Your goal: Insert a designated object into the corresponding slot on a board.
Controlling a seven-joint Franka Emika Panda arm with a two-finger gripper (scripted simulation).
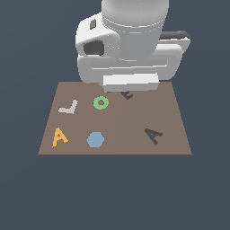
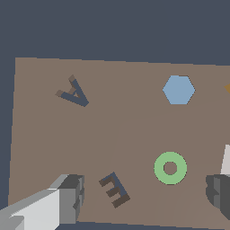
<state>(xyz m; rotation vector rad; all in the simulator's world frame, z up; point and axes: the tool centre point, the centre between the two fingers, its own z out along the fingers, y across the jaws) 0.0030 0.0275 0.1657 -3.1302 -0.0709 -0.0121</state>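
The orange-yellow letter A block point(image 1: 59, 137) lies flat on the brown board point(image 1: 121, 130) near its front corner on the exterior view's left; only a sliver of it point(image 2: 227, 88) shows in the wrist view. The dark A-shaped slot point(image 1: 153, 134) is on the exterior view's right and also shows in the wrist view point(image 2: 74, 93). My gripper point(image 2: 144, 195) is open and empty, its fingers point(image 2: 69, 197) spread wide. It hangs above the board's far edge, well away from both the A block and the slot. In the exterior view the white arm point(image 1: 130, 49) hides the fingers.
A dark E-shaped recess point(image 1: 127, 94) lies under the gripper and shows between the fingers in the wrist view point(image 2: 114, 190). A green ring point(image 1: 101, 102), a pale grey L piece point(image 1: 69, 108) and a blue hexagon point(image 1: 95, 139) lie on the board.
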